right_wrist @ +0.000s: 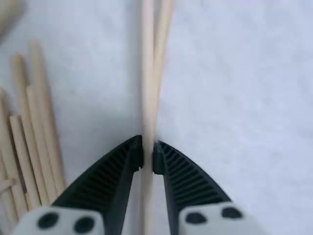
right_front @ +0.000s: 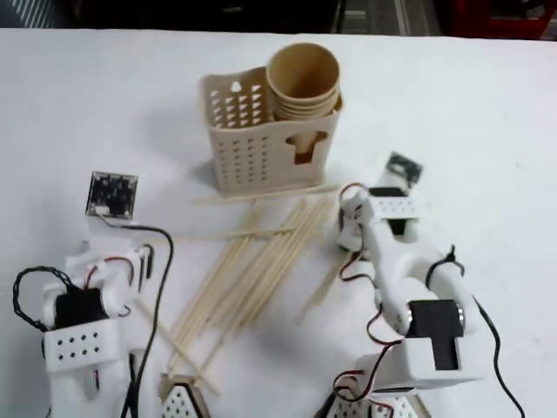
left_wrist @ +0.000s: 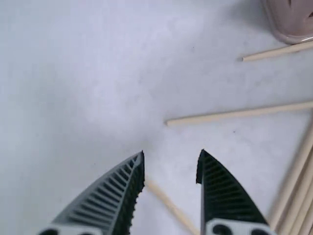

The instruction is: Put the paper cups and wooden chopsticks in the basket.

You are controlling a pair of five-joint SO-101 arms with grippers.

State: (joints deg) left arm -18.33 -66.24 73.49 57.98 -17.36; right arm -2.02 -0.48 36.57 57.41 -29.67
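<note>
Your right gripper [right_wrist: 147, 155] is clenched on a pair of chopsticks [right_wrist: 149, 88], low over the table [right_front: 87, 104] just in front of the basket [right_front: 248, 152], near its right corner. The paper cups [right_front: 303, 83] stand stacked in the basket's right compartment. The loose chopsticks [right_front: 252, 270] lie fanned out in front of the basket. Your left gripper [left_wrist: 171, 164] hangs front-left of the basket, fingers spread apart, over a single chopstick [left_wrist: 166, 205].

A flat white matte tabletop [right_front: 487, 113] is spreading across the high view, taking soft, even light. Beyond its far edge a dark shadowed strip of room [right_front: 174, 13] is running, with a red block [right_front: 500, 17] showing at one end and a pale striped patch [right_front: 35, 10] at the other.
</note>
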